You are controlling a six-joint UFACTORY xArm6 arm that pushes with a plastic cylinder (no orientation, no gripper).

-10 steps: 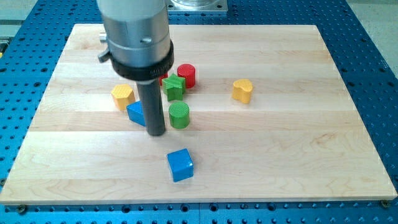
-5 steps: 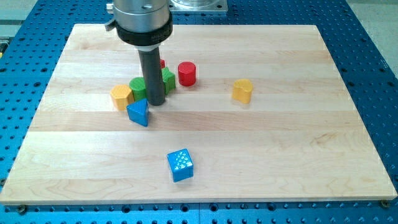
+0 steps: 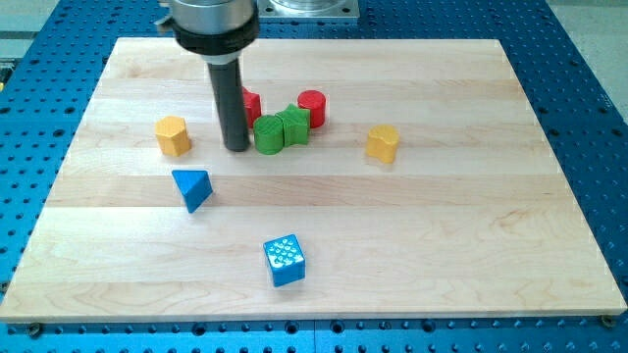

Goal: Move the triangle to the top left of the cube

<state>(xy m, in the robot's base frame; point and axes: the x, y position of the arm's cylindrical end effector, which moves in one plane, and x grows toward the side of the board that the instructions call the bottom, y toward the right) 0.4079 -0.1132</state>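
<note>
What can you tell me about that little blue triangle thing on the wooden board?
The blue triangle is a small wedge-shaped block, solid bright blue, looking like painted wood or plastic. It lies flat on the pale wooden board, one corner pointing toward the view's bottom. Nothing touches it. It sits up and to the view's left of the blue cube, below the yellow block. My tip stands apart from it, nearer the view's top, beside the green blocks.
</note>
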